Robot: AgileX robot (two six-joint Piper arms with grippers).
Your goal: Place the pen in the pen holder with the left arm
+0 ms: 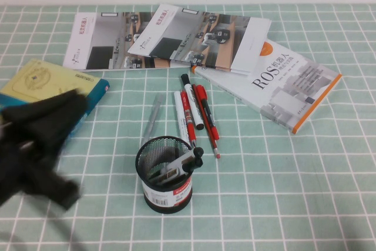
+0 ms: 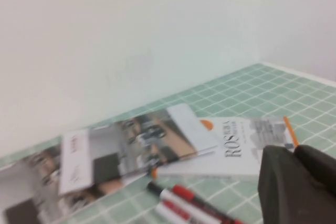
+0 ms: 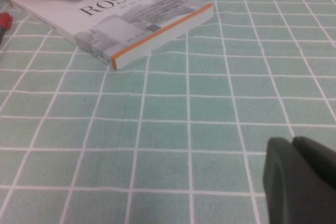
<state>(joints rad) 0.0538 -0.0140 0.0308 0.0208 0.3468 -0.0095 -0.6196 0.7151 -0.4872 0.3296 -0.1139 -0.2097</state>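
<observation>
A mint-green cloth crossed by a white grid is spread over the desk (image 1: 329, 204). The pen holder (image 1: 165, 173), right of the black left claw (image 1: 41, 145), is black wire mesh with a white and red label. A white barrel and black cap are seen on the pen (image 1: 187, 160). An orange edge marks the white ROS book (image 1: 282, 86).

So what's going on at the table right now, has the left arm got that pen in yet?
It looks done. The pen sits slanted in the pen holder, its black cap poking over the rim. The left arm is off to the holder's left, blurred, and appears to hold nothing. The left gripper shows only at its wrist view's edge, as does the right gripper, above bare tablecloth.
</observation>
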